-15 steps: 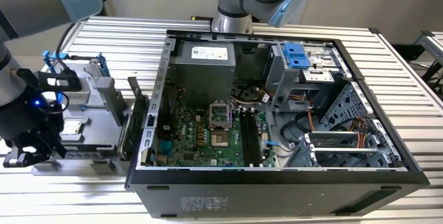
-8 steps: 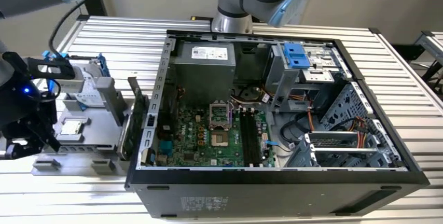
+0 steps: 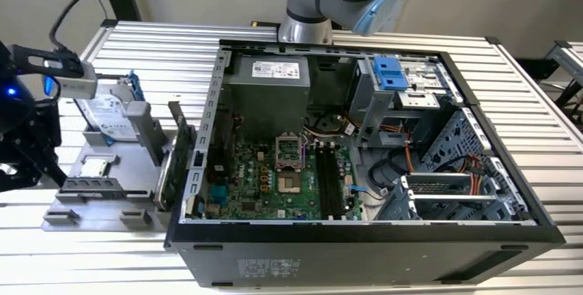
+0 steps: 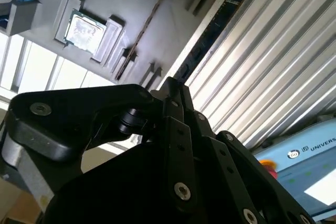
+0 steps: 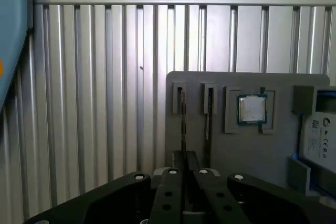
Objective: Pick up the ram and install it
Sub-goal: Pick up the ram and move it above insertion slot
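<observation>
Since the ram (image 4: 207, 38) looks light, stiff and brittle, its bare edges seem the safest hold. The hand (image 4: 172, 85) is closed on its near end, while the far end points at the edge slot of the grey holder (image 5: 252, 156); whether seated, I cannot tell.

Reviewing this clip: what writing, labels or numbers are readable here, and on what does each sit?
No text reads as a whole word.
On the power supply label: print too small to read.
On the hard drive label: print too small to read.
On the case sticker: print too small to read.
On the blue arm cover: pale lettering, cut off at the edge.
On the processor: no markings legible.
</observation>
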`<state>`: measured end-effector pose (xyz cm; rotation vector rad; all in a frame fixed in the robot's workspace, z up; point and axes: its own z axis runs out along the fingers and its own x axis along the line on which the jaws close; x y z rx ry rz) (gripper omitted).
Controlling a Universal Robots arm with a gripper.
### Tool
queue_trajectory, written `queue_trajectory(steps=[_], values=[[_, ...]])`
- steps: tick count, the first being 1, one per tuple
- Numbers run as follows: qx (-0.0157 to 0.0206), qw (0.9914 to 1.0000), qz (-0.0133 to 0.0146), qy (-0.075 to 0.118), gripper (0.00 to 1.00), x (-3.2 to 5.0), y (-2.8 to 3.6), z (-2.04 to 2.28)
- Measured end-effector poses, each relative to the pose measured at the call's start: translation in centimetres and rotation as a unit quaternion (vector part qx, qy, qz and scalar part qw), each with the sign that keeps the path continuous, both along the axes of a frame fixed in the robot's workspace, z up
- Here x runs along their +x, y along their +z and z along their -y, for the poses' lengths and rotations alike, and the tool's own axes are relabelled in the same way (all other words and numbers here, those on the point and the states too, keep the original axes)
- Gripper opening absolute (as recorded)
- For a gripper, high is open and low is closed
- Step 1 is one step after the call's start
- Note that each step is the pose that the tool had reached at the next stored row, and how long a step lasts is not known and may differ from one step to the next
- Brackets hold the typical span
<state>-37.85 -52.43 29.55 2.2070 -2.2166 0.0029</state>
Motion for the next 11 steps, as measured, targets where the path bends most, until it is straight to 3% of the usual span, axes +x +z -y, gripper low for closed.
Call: queue_trajectory(steps=[11], values=[[0.0001,1.0,0.0001,0.0,0.0,0.0,4.98,0.0]])
